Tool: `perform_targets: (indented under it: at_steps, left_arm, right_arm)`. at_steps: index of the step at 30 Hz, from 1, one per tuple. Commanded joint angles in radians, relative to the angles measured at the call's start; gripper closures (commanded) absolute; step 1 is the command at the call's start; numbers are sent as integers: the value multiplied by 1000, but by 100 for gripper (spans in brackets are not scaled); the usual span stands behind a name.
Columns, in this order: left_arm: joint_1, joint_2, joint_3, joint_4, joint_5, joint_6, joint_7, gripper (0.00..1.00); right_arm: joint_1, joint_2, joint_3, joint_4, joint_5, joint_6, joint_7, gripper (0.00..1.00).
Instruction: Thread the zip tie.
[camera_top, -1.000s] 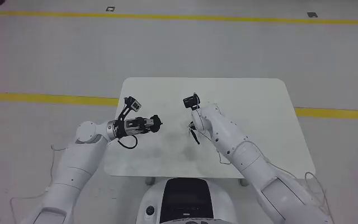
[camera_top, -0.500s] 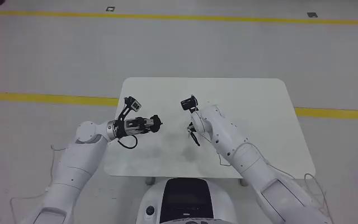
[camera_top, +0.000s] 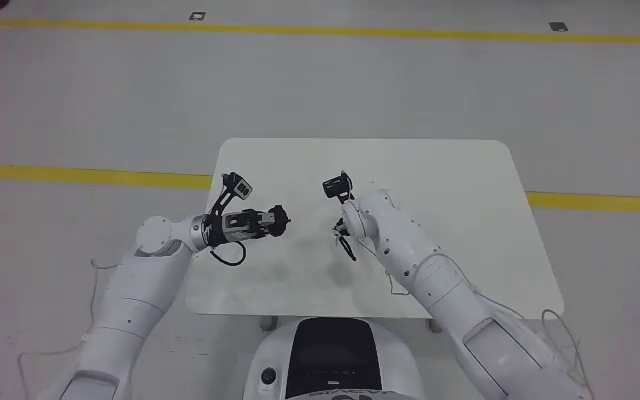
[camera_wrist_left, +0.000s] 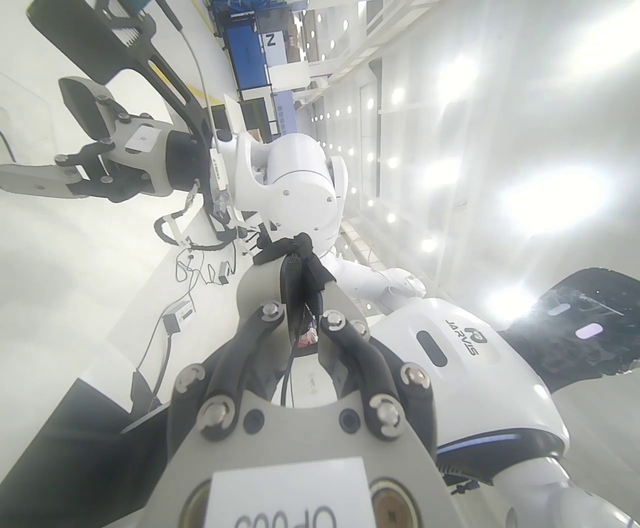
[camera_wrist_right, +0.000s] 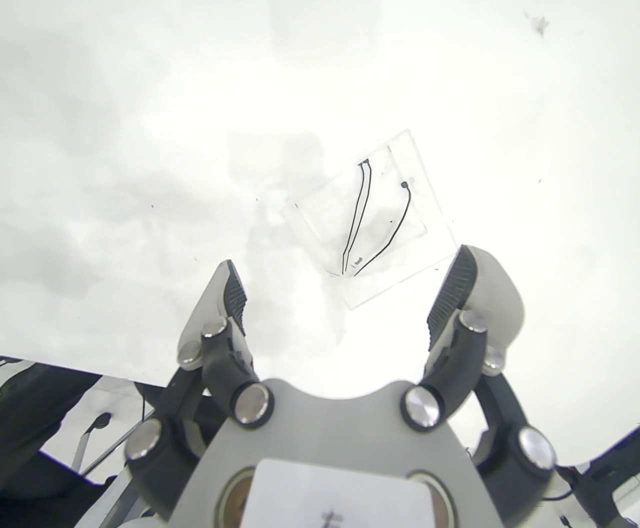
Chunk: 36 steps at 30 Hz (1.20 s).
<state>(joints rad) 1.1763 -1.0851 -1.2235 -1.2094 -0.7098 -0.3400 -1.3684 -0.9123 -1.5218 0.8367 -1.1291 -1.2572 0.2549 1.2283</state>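
Note:
My left gripper (camera_wrist_left: 299, 280) is shut on a black zip tie (camera_wrist_left: 298, 246), whose head sticks out past the fingertips while its strap runs back between the fingers. In the top view this gripper (camera_top: 280, 218) hangs above the table's left half, pointing toward the right arm. My right gripper (camera_wrist_right: 345, 285) is open and points down over a clear square tray (camera_wrist_right: 417, 165) on the table. Three more black zip ties lie in the tray, two side by side (camera_wrist_right: 361, 210) and one curved (camera_wrist_right: 397, 225). From the left wrist view, the right gripper (camera_wrist_left: 35, 135) shows open.
The white table (camera_top: 450, 200) has bare surface to the right and at the back. Grey floor with yellow lines (camera_top: 100, 178) surrounds it. The two grippers hang a short way apart near the table's middle.
The right wrist has turned slightly, its camera shifting a little to the left. The left arm keeps still with the zip tie.

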Motion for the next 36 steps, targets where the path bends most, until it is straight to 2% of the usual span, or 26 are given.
perform_targets:
  at_steps: [1,11,25,36]
  left_arm:
    - [0,0,0,0,0,0,0,100]
    - [0,0,0,0,0,0,0,100]
    - [0,0,0,0,0,0,0,100]
    - [0,0,0,0,0,0,0,100]
  right_arm:
    - [5,-5,-2,15,5,8,-7,60]
    - [30,-22,-4,100,24,2,-58,75]
    - [83,-56,-17,268,68,-11,-133,79]
    - [119,-83,-30,365,92,-10,-172,86]
